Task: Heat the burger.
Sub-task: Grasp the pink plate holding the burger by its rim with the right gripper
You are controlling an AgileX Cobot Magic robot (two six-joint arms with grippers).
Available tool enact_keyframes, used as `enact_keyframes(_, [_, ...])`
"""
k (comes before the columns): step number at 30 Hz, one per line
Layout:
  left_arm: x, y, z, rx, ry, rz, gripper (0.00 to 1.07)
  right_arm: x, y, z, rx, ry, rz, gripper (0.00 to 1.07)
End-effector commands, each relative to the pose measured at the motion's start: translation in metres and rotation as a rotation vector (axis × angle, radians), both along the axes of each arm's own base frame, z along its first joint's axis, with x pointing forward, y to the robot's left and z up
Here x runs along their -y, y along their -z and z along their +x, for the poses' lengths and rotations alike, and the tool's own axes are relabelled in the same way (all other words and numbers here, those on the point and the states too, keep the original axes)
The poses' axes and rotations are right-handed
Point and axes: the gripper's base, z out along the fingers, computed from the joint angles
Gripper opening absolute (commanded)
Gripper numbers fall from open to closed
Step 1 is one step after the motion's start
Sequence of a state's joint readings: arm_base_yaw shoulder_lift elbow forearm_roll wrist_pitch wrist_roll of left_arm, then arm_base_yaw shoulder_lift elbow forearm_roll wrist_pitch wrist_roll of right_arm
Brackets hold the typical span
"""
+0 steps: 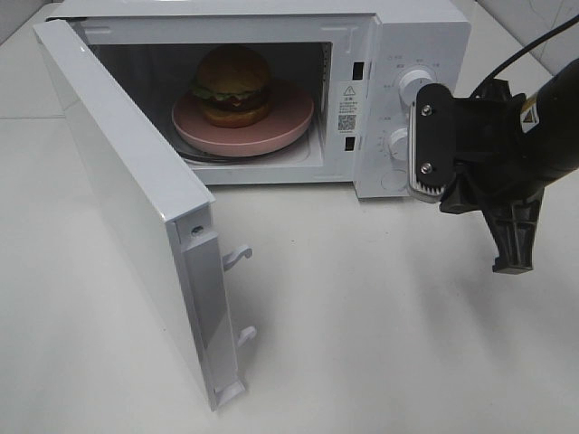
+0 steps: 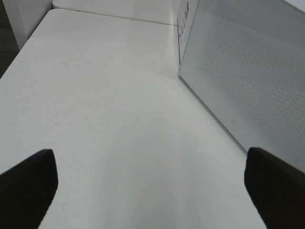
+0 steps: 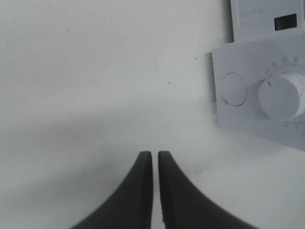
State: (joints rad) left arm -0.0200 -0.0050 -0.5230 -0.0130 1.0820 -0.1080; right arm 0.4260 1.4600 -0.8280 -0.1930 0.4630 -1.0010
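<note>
The burger (image 1: 232, 84), with a golden-brown bun, green lettuce and a dark patty, sits on a pink plate (image 1: 271, 136) inside the white microwave (image 1: 407, 27). The microwave door (image 1: 118, 181) stands wide open to the left. My right gripper (image 1: 514, 267) hangs over the table in front of the control panel, pointing down. In the right wrist view its fingers (image 3: 155, 155) are almost together with nothing between them. My left gripper (image 2: 148, 157) is open wide and empty over bare table, beside the outer face of the door (image 2: 248, 71). The exterior view does not show it.
Two white knobs (image 1: 414, 83) (image 1: 398, 140) are on the microwave's panel; the right wrist view shows one knob (image 3: 281, 98) and a round button (image 3: 234, 88). The open door juts toward the table's front left. White tabletop (image 1: 380, 344) spreads in front of the microwave.
</note>
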Motion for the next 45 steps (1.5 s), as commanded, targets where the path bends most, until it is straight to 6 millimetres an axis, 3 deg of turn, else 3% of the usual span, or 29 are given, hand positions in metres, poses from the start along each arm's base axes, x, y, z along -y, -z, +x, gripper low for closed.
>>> enact_keyframes(1, [0.0,0.0,0.0,0.015,-0.006,0.0,1.0,0.0,-0.005,0.003,0.066,-0.126,-0.078,0.11])
enact_keyframes(9, [0.0,0.0,0.0,0.015,-0.006,0.0,1.0,-0.002,-0.007,0.005,0.102,-0.161,-0.084,0.16])
enact_keyframes(14, [0.0,0.0,0.0,0.015,-0.006,0.0,1.0,-0.011,-0.008,0.003,0.117,-0.178,-0.063,0.27])
enact_keyframes(15, [0.0,0.0,0.0,0.015,-0.006,0.0,1.0,-0.013,-0.008,0.003,0.127,-0.171,-0.046,0.32])
enact_keyframes(16, [0.0,0.0,0.0,0.015,-0.006,0.0,1.0,-0.017,-0.01,0.003,0.146,-0.147,-0.002,0.45])
enact_keyframes(17, [0.0,0.0,0.0,0.015,-0.006,0.0,1.0,-0.017,-0.01,0.003,0.146,-0.147,-0.002,0.45])
enact_keyframes(19, [0.0,0.0,0.0,0.015,-0.006,0.0,1.0,-0.022,-0.012,0.003,0.16,-0.124,0.035,0.68])
enact_keyframes(20, [0.0,0.0,0.0,0.015,-0.006,0.0,1.0,-0.022,-0.012,0.003,0.16,-0.124,0.035,0.68])
enact_keyframes(21, [0.0,0.0,0.0,0.015,-0.006,0.0,1.0,-0.024,-0.012,0.003,0.162,-0.114,0.045,0.83])
enact_keyframes(25, [0.0,0.0,0.0,0.015,-0.006,0.0,1.0,-0.025,-0.014,0.007,0.149,-0.093,0.049,1.01])
enact_keyframes(31, [0.0,0.0,0.0,0.015,-0.006,0.0,1.0,-0.036,-0.011,0.015,0.119,-0.11,0.018,0.99])
enact_keyframes(45, [0.0,0.0,0.0,0.015,-0.006,0.0,1.0,-0.095,0.004,0.05,0.124,-0.193,0.002,0.96])
